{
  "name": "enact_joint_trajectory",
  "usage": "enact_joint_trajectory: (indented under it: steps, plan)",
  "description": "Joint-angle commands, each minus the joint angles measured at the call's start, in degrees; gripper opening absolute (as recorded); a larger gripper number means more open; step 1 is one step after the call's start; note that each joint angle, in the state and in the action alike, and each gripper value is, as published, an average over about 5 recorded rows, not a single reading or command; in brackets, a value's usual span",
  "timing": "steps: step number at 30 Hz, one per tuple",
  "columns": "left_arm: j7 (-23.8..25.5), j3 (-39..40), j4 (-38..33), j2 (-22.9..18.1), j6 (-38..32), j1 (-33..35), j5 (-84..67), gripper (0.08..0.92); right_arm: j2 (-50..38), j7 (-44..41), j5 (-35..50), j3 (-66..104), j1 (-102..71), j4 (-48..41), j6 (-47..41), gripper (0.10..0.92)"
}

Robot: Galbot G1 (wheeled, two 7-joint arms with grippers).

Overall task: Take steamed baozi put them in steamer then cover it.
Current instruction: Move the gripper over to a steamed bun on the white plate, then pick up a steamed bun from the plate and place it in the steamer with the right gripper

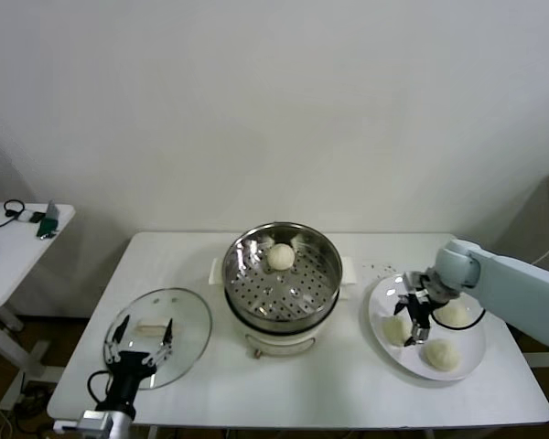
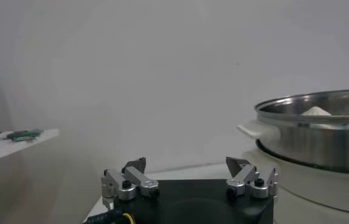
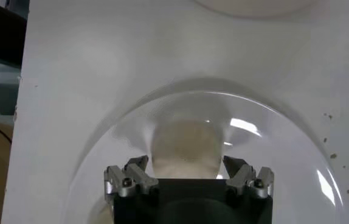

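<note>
Soft bun [image 1: 395,329] sits on the plate [image 1: 471,366] at the right, between the right gripper's [image 1: 412,322] open fingers, so it should squeeze gently, then lift straight up toward the steamer [image 1: 281,274].

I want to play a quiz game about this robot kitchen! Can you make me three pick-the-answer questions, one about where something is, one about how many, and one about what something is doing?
1. Where is the lid?
A. On the steamer
B. On the table by the left claw
C. On the plate

2. How many buns are on the plate?
A. One
B. Three
C. Five

3. What are the right claw's fingers doing?
A. Open around a bun
B. Shut on the lid
C. Parked off the table

Answers:
1. B: the lid lies flat on the table left of the steamer, with the left claw over it.
2. B: three buns sit on the plate; a fourth is in the steamer.
3. A: the right claw is open, a bun between its fingers.
</note>
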Motion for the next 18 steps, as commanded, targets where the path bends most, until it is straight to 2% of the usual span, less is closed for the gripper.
enact_joint_trajectory:
  steps: [1,6,12,18]
  plan:
    - [0.01,-0.03,0.14,-0.21,-0.02,-0.24,0.18,0.823,0.96,-0.14,-0.05,0.58,-1.12,-1.17,-0.05,0.775]
    - [-0.01,-0.01,0.09,-0.45,0.08,-0.53,0.14,0.823,1.30,-0.15,0.13,0.80,-0.94,-1.76,0.10,0.710]
    - [-0.02,-0.14,0.00,-0.53,0.09,-0.47,0.01,0.823,0.93,-0.20,1.54,1.07,-0.35,-1.86,0.21,0.689]
    - [-0.03,-0.23,-0.13,-0.50,0.15,-0.45,-0.14,0.823,-0.92,0.22,9.57,-3.15,7.97,-0.69,-0.34,0.687]
